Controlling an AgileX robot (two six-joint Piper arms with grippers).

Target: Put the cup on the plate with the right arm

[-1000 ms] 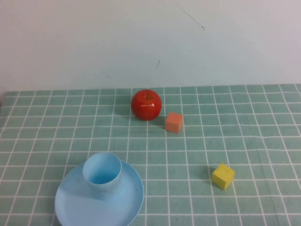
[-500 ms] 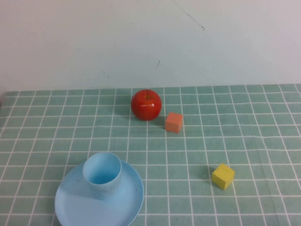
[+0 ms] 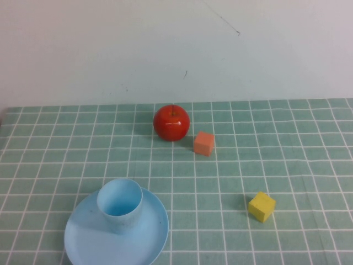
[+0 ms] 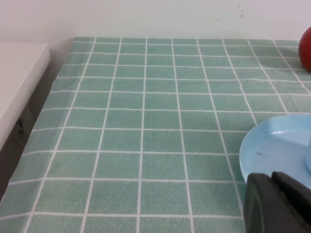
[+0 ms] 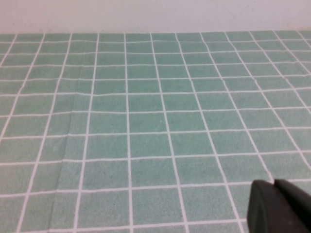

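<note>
Two light-blue plastic pieces sat together at the near left of the green checked tablecloth (image 3: pixel 287 165): the small tapered light-blue plastic cup (image 3: pixel 120 205) stood upright on the round light-blue plastic plate (image 3: pixel 96 240), toward the plate's far side, with its open mouth up. Farther back, near the middle of the table, a shiny red apple (image 3: pixel 171 122) rested just beside a small orange cube (image 3: pixel 204 143), the cube to its right and slightly nearer. A yellow cube (image 3: pixel 261 206) lay well apart from them, on the right half of the cloth, nearer the camera. Neither arm appeared in the high view. The black left gripper (image 4: pixel 279 204) showed at the edge of the left wrist view, close to the plate's rim, with its fingers together and nothing between them. The black right gripper (image 5: pixel 279 208) showed at the edge of the right wrist view, over bare checked cloth, fully closed and empty. A plain pale wall (image 3: pixel 165 44) rose behind the table.
</note>
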